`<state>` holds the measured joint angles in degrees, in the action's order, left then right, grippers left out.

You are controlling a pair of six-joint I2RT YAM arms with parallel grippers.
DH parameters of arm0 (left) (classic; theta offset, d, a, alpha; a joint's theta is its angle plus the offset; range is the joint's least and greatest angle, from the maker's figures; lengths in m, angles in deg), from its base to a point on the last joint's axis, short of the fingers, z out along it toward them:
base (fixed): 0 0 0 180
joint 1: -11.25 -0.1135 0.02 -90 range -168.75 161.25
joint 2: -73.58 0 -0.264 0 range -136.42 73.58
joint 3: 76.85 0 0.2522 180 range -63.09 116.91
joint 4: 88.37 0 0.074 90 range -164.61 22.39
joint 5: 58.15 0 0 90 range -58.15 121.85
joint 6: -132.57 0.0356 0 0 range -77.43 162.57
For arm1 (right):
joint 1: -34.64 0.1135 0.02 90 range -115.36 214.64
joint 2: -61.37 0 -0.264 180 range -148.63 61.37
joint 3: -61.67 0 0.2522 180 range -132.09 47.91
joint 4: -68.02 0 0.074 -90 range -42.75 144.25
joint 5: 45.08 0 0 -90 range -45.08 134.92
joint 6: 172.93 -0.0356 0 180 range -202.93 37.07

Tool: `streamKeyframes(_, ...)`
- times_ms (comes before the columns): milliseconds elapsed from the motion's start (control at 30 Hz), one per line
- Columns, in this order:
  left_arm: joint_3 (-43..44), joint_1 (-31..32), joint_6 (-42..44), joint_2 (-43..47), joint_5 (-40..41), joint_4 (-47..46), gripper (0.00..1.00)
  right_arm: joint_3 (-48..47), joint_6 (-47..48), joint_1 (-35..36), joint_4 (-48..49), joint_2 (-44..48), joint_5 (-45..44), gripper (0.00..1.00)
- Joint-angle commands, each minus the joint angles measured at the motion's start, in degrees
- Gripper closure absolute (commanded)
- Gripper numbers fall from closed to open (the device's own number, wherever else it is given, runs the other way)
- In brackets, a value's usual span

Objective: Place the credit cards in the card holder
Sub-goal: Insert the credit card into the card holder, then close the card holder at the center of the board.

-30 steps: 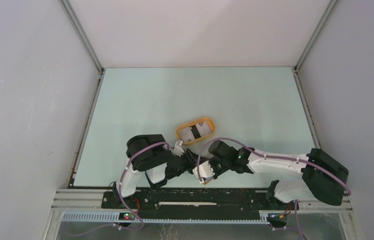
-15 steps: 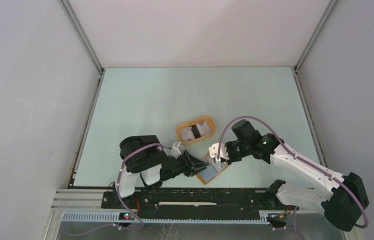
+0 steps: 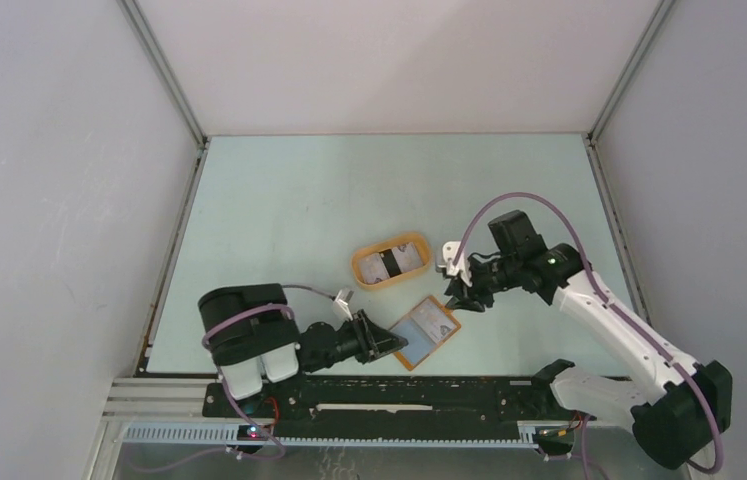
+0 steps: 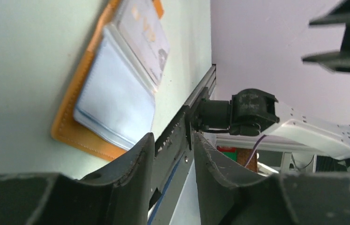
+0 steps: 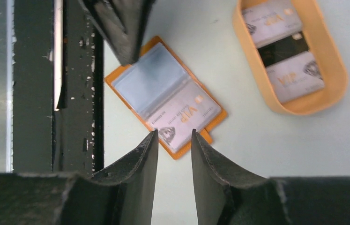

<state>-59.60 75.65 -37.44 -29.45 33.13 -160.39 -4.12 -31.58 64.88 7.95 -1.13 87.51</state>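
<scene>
The card holder lies open and flat near the table's front edge, orange-brown with clear sleeves. A pale credit card marked VIP sits in one sleeve; the other sleeve looks bluish and bare. More credit cards, two pale and one dark, lie in the orange tray. My left gripper rests low by the holder's near-left corner, open and empty. My right gripper hovers above the holder's far-right end, open, nothing between its fingers. In the left wrist view the holder lies just beyond the fingertips.
The oval tray's rim stands just behind the holder. A black and metal rail runs along the table's front edge close to the holder. Pale walls enclose the left, back and right sides.
My right gripper has opened and drawn back up and to the right, off the holder. The left arm has raised its gripper slightly. The holder with its card now lies uncovered.
</scene>
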Motion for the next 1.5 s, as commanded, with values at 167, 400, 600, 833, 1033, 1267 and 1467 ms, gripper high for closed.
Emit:
streamKeyframes(167, -4.88, 1.7, 15.99, 12.37, 1.03, 1.46, 0.56, -2.24, -17.12, -13.37, 4.81, 8.96, 7.49, 0.1)
streamKeyframes(400, 0.51, 3.74, 30.23, 32.66, 4.06, 32.75, 0.54, -1.8, -15.5, -14.8, -0.74, -0.58, 14.65, 0.04)
streamKeyframes(600, 11.86, 8.19, 48.59, 55.2, 18.72, 71.17, 0.41, -0.27, -19.42, -13.67, 2.25, -6.96, 7.27, 0.07)
streamKeyframes(833, 13.91, 8.11, 55.41, 63.13, 22.58, 79.13, 0.11, -0.75, -21.39, -10.01, 3.25, -15.63, -2.3, 0.11)
streamKeyframes(1033, 9.94, 8.02, 53.41, 63.09, 20.71, 75.39, 0.0, -4.04, -19.77, -3.91, 3.28, -23.37, -10.4, 0.2)
streamKeyframes(1267, 2.93, 8.02, 52.4, 61.2, 15.04, 66.86, 0.0, -5.14, -13.07, 0.37, 2.63, -26.16, -12.81, 0.29)
streamKeyframes(1467, 2.54, 7.64, 51.32, 61.35, 15.64, 68.34, 0.0, -3.55, -7.31, -0.63, 3.28, -22.69, -11.52, 0.28)
